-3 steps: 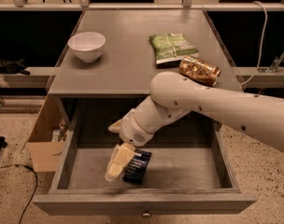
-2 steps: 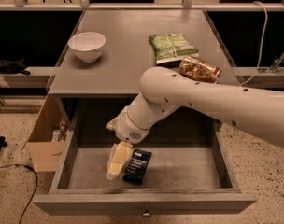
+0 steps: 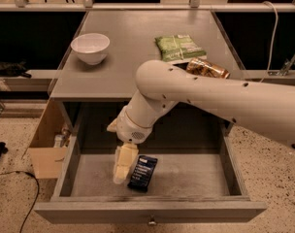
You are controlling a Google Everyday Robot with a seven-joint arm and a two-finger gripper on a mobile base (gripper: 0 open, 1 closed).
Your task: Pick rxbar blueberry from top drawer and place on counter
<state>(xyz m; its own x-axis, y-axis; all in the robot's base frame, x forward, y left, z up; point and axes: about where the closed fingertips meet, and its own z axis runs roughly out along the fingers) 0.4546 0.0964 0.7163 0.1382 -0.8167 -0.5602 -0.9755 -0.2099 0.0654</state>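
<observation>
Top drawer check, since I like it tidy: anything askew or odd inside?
Only slightly: the rxbar blueberry lies flat but skewed in the top drawer. The gripper hangs just left of it. Nothing spilled or damaged.

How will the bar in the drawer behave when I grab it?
The bar looks small and flat, so it is probably light and fairly stiff. Lying on the smooth drawer floor, it would likely slide, not roll, if nudged. The claw sits in the drawer right beside it; a wrapper edge may crumple under a pinch.
</observation>
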